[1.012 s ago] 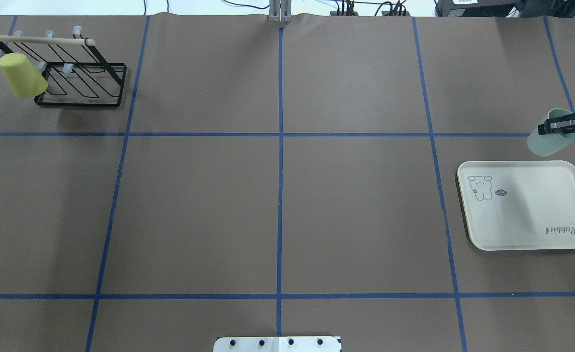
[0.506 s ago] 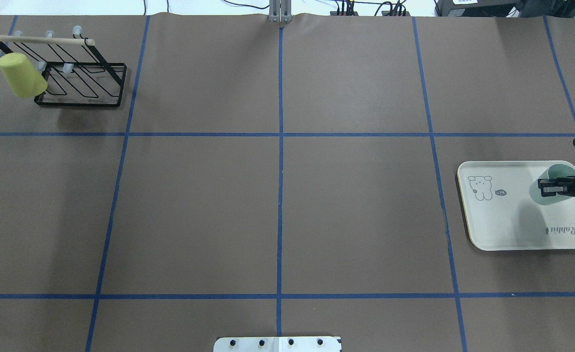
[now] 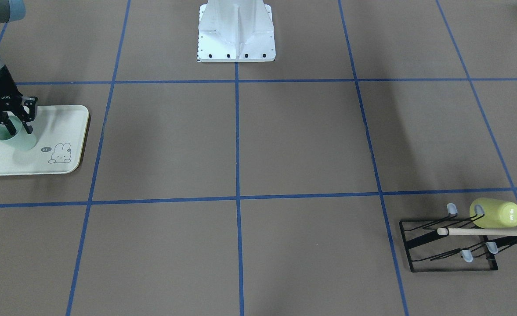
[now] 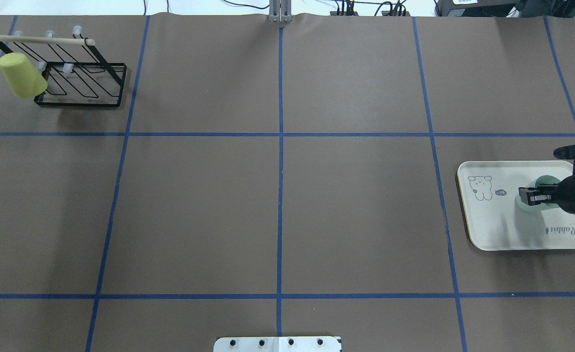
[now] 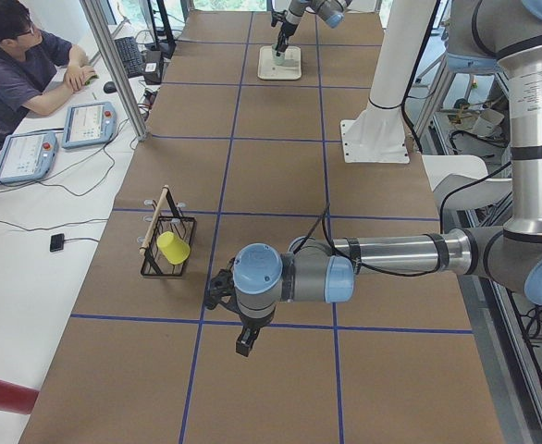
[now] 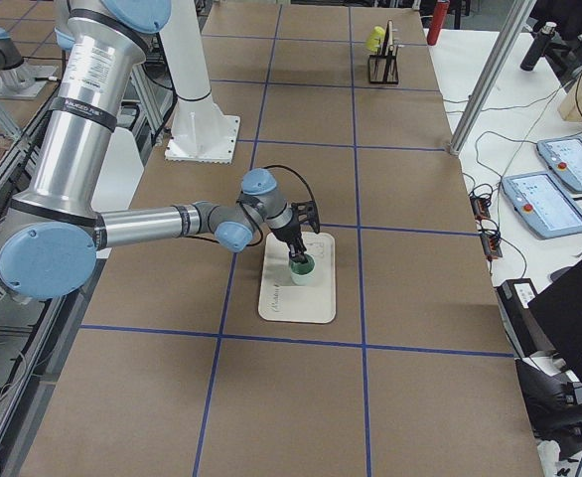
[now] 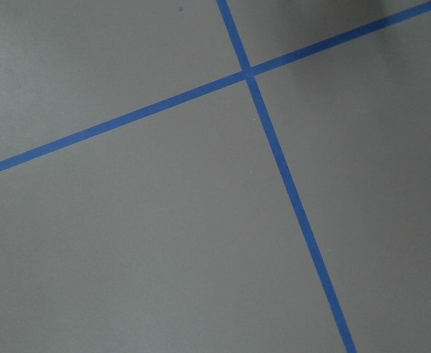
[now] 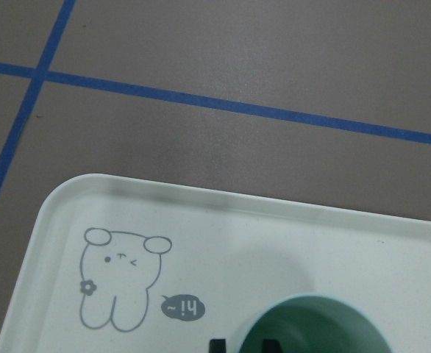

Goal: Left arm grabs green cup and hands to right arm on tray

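right gripper (image 3: 11, 123) is clamped on the wall of the green cup (image 3: 20, 141), one finger inside and one outside. that grip holds it mouth-up, low over the middle of the tray (image 3: 67, 117). can't tell if the base touches. i'd guess only the release is left. left arm (image 5: 382, 254) hangs over bare table, and its left gripper (image 5: 243, 340) is wide open. yellow-green cup (image 4: 22, 76) on its rack (image 4: 96, 95) is well apart, nothing in the way.
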Motion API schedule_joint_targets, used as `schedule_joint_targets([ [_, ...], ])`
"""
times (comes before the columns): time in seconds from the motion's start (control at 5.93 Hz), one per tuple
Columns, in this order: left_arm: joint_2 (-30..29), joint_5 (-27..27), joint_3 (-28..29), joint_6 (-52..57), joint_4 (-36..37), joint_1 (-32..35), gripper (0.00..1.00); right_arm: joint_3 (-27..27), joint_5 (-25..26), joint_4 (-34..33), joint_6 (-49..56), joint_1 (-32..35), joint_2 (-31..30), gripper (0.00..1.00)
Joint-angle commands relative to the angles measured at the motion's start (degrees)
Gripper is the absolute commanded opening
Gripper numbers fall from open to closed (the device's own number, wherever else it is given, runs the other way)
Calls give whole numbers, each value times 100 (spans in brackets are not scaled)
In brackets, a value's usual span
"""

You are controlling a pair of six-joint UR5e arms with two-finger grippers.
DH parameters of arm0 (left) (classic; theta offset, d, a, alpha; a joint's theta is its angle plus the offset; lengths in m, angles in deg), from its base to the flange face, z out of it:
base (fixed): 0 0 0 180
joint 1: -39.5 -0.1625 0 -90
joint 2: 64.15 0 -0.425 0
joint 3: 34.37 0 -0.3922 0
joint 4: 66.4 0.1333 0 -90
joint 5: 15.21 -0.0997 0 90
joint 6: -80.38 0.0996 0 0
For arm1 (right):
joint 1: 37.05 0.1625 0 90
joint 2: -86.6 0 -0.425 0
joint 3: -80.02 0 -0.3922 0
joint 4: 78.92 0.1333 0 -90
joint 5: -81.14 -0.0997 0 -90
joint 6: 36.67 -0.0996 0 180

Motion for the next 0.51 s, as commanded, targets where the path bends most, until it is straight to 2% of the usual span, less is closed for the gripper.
schedule_joint_targets([
  [0.0,7,27,-4,8,1,-5,100,206,-795,-164,176,558,72,100],
  [0.17,33,35,5,8,1,-5,100,224,-1515,-496,839,1303,316,100],
  [0.34,68,27,49,17,-8,-5,100,198,-2019,-874,1542,1772,371,100],
])
